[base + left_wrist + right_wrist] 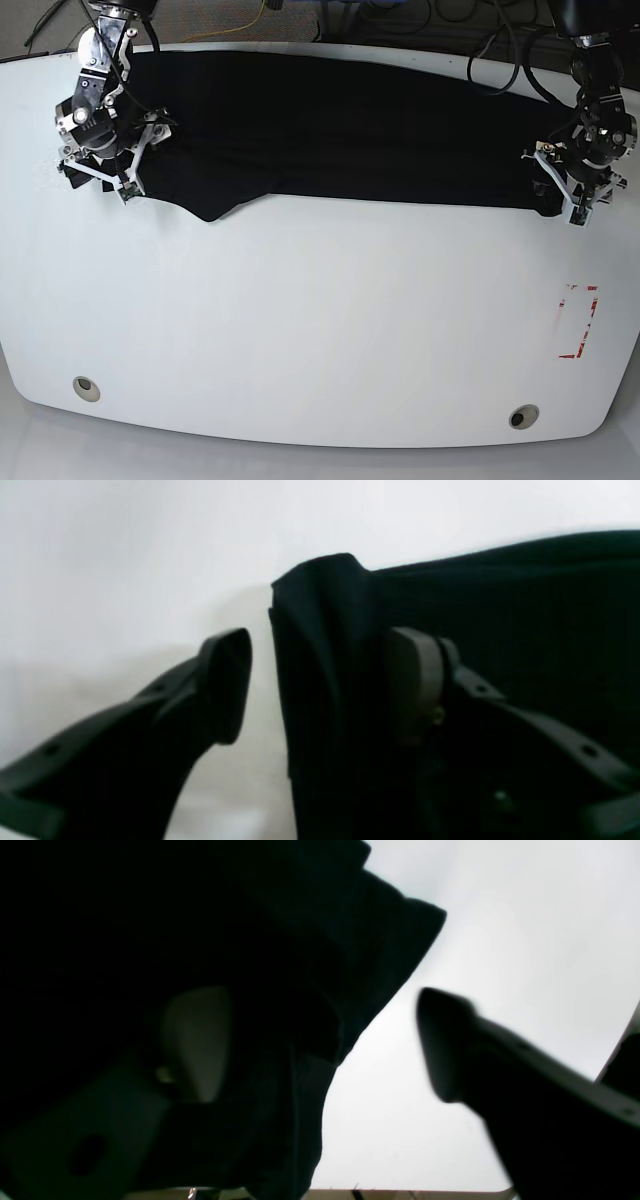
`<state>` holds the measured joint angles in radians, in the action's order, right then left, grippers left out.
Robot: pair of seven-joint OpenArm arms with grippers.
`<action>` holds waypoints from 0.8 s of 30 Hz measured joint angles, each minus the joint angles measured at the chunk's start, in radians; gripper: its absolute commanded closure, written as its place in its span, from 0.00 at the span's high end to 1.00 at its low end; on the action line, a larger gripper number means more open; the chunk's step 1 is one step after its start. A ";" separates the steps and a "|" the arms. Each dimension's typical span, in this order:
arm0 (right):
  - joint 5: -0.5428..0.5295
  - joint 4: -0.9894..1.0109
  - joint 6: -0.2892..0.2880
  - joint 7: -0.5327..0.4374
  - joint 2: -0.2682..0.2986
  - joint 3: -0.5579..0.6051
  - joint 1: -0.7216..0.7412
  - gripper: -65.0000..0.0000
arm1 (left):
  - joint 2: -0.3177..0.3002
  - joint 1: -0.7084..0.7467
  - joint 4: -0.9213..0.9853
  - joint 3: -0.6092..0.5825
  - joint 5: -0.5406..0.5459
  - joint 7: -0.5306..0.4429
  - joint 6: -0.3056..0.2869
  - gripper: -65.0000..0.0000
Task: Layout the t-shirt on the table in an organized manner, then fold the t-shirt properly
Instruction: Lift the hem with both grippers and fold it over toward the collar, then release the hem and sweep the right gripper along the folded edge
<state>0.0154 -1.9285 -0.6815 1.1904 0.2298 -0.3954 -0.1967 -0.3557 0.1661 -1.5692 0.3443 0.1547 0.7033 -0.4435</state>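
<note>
The black t-shirt lies as a wide band across the far half of the white table. Its near edge sags to a point at the left. My right gripper stands at the shirt's left end and my left gripper at its right end. In the left wrist view, the left gripper is open, and a raised fold of the t-shirt stands between its fingers, against the right one. In the right wrist view, the right gripper is open too. The t-shirt hangs by its left finger, apart from the right one.
A small red rectangular outline is marked near the table's right edge. Two round holes sit close to the front edge. Cables run along the floor behind the table.
</note>
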 measured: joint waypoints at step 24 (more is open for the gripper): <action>-0.451 0.333 -0.016 -0.114 0.006 -0.171 0.229 0.91 | 0.062 -0.064 -0.150 0.004 -0.072 -0.123 -0.001 0.61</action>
<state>-0.4351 -1.5951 -0.6975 1.0760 0.2356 -0.5667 0.0326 -0.2935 0.1020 -1.7187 0.3481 0.0826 0.5804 -0.4442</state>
